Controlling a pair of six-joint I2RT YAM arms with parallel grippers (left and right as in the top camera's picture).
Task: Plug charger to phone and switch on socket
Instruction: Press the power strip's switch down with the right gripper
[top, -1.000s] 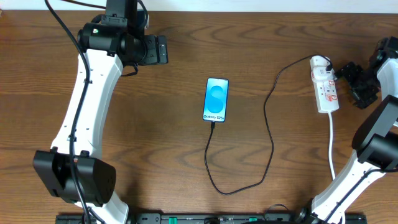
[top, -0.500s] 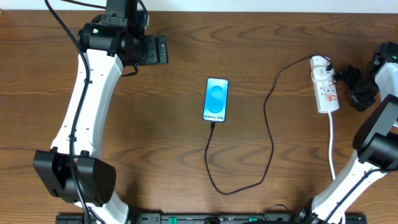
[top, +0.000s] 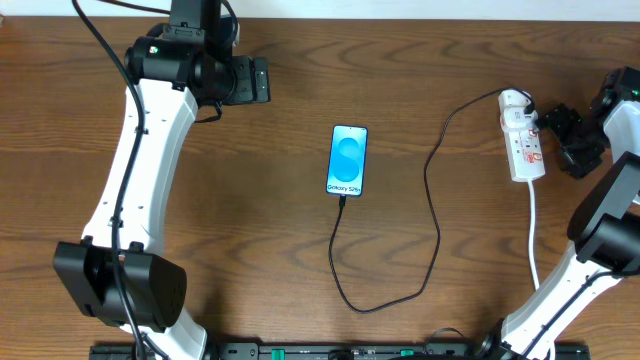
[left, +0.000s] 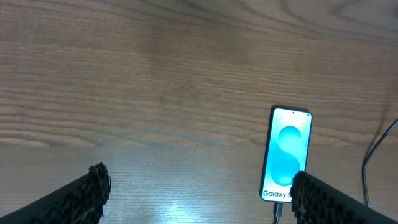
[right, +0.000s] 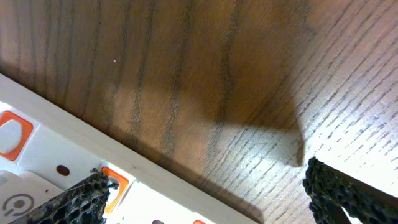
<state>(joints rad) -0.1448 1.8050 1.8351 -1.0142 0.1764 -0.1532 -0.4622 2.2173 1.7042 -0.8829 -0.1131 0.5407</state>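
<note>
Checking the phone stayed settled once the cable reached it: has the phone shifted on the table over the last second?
No. The phone lies at the same spot relative to the socket, and the charger keeps the same loop.

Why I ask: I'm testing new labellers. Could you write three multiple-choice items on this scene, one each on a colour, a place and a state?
1. What colour is the screen of the phone? A red; B blue; C green.
2. Where does the socket lie? A left of the phone; B on top of the phone; C right of the phone.
3. How is the left gripper? A open and empty; B shut on the phone; C shut on the socket.
Answers: 1 B, the screen glows bright blue. 2 C, in the overhead view the white strip sits far to the phone's right. 3 A, its jaws stand wide apart with nothing between them.
</note>
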